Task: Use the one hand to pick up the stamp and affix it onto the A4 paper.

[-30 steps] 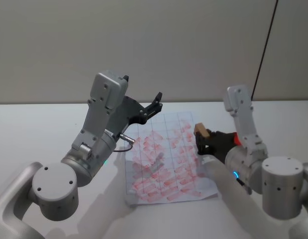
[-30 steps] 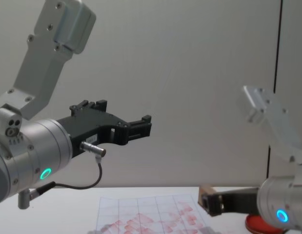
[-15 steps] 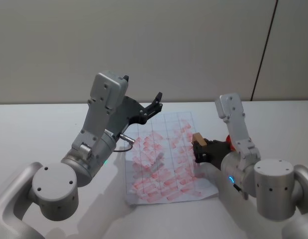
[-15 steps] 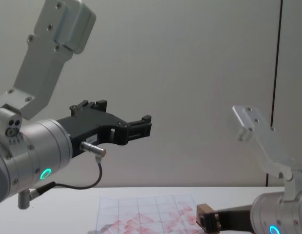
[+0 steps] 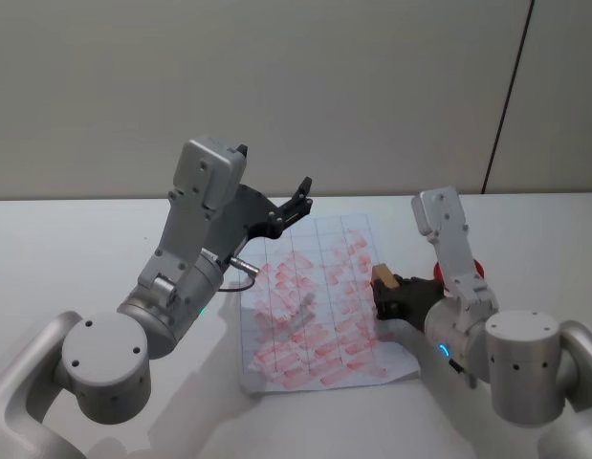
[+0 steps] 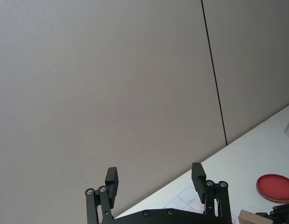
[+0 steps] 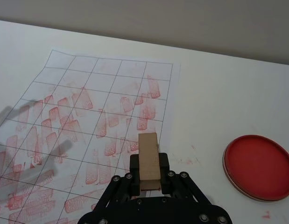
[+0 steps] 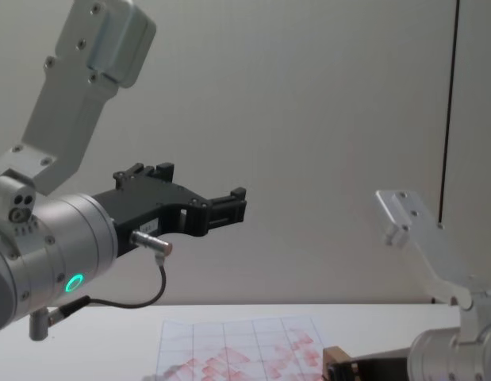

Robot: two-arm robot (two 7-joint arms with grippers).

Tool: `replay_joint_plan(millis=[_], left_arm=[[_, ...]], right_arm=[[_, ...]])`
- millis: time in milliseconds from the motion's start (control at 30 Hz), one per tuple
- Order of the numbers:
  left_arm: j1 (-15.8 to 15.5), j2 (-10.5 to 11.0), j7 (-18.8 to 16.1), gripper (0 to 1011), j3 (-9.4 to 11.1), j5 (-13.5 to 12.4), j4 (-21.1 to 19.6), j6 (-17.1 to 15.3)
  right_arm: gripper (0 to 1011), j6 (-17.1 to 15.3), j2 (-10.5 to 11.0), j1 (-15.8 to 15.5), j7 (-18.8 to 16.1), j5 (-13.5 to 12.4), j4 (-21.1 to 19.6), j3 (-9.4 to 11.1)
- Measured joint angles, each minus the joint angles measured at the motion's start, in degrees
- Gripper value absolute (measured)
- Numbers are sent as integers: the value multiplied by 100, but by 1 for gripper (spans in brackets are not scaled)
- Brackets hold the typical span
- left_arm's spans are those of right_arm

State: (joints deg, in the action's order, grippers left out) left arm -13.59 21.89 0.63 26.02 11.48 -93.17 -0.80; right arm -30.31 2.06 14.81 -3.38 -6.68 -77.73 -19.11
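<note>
The stamp (image 7: 149, 156), a small tan wooden block, is held upright in my right gripper (image 7: 149, 173), which is shut on it. It hangs low over the right edge of the A4 paper (image 7: 88, 107), a gridded white sheet covered in red prints. In the head view the stamp (image 5: 383, 276) and right gripper (image 5: 387, 298) sit at the sheet's (image 5: 305, 296) right margin. The chest view shows the stamp (image 8: 336, 355) close above the paper (image 8: 229, 341). My left gripper (image 5: 300, 196) is raised above the paper's far left part, open and holding nothing, as in the left wrist view (image 6: 154, 179).
A flat round red ink pad (image 7: 258, 167) lies on the white table to the right of the paper, also visible behind my right arm (image 5: 478, 269). A plain wall stands behind the table.
My right gripper has lowered the stamp and brought it slightly nearer to me, at the paper's right edge. The left arm has not moved.
</note>
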Motion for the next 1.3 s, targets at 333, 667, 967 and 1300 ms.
replay_joint_plan(millis=[333, 667, 967, 1300], left_arm=[[0, 0, 0, 1001, 0, 0, 0, 0], [0, 0, 0, 1001, 0, 0, 0, 0], [0, 0, 0, 1001, 0, 0, 0, 0], [0, 0, 0, 1001, 0, 0, 0, 0]], right_arm=[[220, 59, -16, 27, -48, 80, 166, 1], [220, 73, -26, 39, -128, 194, 279, -16], [220, 106, -42, 38, -205, 303, 339, -52], [220, 210, -22, -41, -251, 316, 115, -69]])
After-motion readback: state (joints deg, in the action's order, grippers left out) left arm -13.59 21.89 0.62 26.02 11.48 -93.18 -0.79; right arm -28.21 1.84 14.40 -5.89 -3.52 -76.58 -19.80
